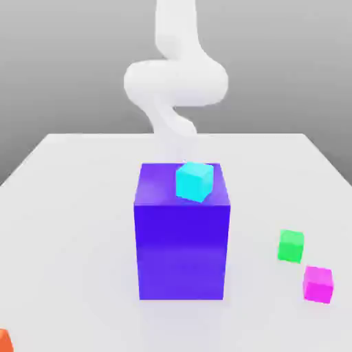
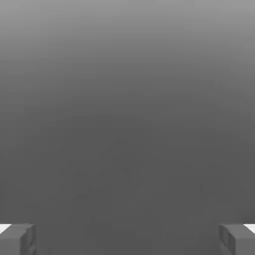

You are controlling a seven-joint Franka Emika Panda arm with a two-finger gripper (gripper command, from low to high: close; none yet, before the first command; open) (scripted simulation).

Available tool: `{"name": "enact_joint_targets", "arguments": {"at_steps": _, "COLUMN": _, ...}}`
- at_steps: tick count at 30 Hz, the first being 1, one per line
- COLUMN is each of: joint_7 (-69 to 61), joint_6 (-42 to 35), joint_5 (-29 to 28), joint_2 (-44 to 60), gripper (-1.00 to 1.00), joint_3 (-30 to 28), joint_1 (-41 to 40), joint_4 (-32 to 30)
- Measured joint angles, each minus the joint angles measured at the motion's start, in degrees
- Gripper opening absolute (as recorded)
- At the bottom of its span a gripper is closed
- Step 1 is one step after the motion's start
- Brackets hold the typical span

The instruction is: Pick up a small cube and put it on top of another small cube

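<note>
Currently | pincer [image 2: 127, 239]: fully spread, empty | approach: descend squarely over small green cube [image 1: 291, 245] near table [image 1: 69, 206] right edge, beside magenta cube [image 1: 318, 284].

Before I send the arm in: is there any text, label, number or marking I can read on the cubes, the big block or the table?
None. The cyan cube, blue block, green cube, magenta cube, the orange cube at the edge and the white table are all plain coloured faces with no writing.
</note>
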Motion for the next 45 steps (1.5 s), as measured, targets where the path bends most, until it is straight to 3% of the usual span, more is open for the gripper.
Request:
{"name": "enact_joint_targets", "arguments": {"at_steps": 16, "joint_7": -24.3, "joint_6": 15.0, "joint_5": 2.7, "joint_2": 33.6, "gripper": 0.00, "joint_3": 5.6, "joint_1": 16.7, "joint_4": -7.9}}
{"name": "enact_joint_targets", "arguments": {"at_steps": 24, "joint_7": -30.6, "joint_6": 22.4, "joint_5": -3.9, "joint_2": 50.3, "gripper": 0.00, "joint_3": 8.5, "joint_1": 24.1, "joint_4": -11.8}}
{"name": "enact_joint_targets", "arguments": {"at_steps": 30, "joint_7": -28.6, "joint_6": 31.2, "joint_5": -9.1, "joint_2": 62.8, "gripper": 0.00, "joint_3": 5.5, "joint_1": 27.6, "joint_4": -10.4}}
{"name": "enact_joint_targets", "arguments": {"at_steps": 31, "joint_7": -28.4, "joint_6": 32.2, "joint_5": -9.4, "joint_2": 64.0, "gripper": -1.00, "joint_3": 5.1, "joint_1": 28.0, "joint_4": -10.2}}
{"name": "enact_joint_targets", "arguments": {"at_steps": 38, "joint_7": -28.3, "joint_6": 32.1, "joint_5": -9.5, "joint_2": 63.9, "gripper": -1.00, "joint_3": 5.1, "joint_1": 27.9, "joint_4": -10.2}}
{"name": "enact_joint_targets", "arguments": {"at_steps": 45, "joint_7": -30.0, "joint_6": 23.4, "joint_5": -4.6, "joint_2": 50.7, "gripper": -1.00, "joint_3": 8.6, "joint_1": 26.5, "joint_4": -14.7}}
